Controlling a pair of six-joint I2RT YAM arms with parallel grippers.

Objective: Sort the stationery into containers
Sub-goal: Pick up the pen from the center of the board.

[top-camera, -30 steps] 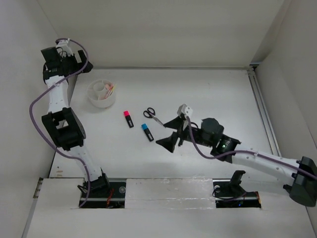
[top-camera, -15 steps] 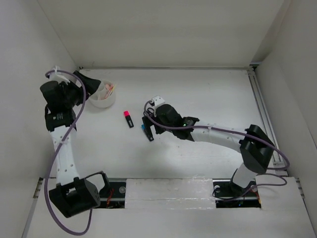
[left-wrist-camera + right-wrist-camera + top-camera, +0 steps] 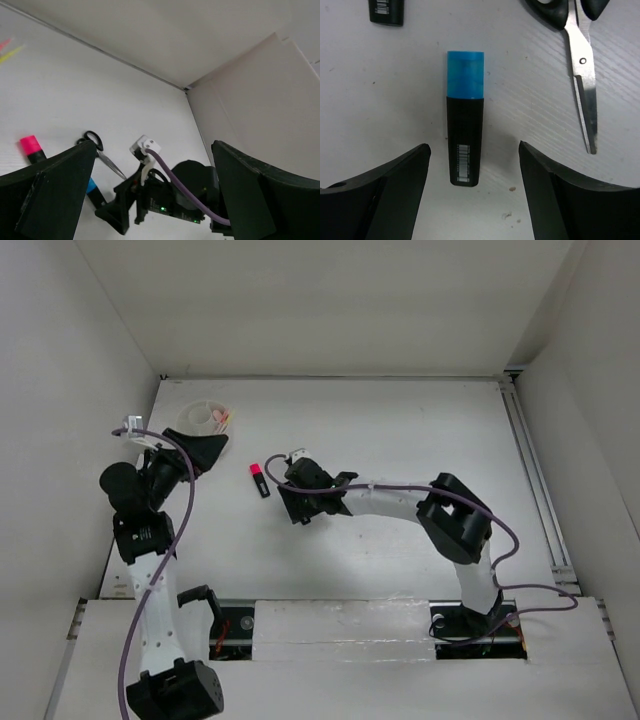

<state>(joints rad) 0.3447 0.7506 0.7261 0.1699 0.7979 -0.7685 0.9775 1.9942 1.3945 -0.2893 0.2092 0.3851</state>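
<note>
The blue-and-black highlighter (image 3: 464,125) lies flat on the table, cap pointing away. My right gripper (image 3: 472,200) is open and low over it, one finger on each side of its black end, not touching. In the top view the right gripper (image 3: 297,507) covers it. The black-handled scissors (image 3: 581,70) lie just to the right. The pink-and-black highlighter (image 3: 259,480) lies to the left. The round white tub (image 3: 197,411) at the back left holds pencils (image 3: 222,419). My left gripper (image 3: 205,450) is open and empty, just in front of the tub.
White walls close the table at the back and on both sides. A metal rail (image 3: 530,465) runs along the right edge. The left wrist view shows the right arm's wrist and its purple cable (image 3: 175,175) between its fingers, with the scissors (image 3: 95,145) beyond.
The right gripper has come down low over the blue highlighter. The left arm has swung from the back-left corner down to just in front of the tub.
</note>
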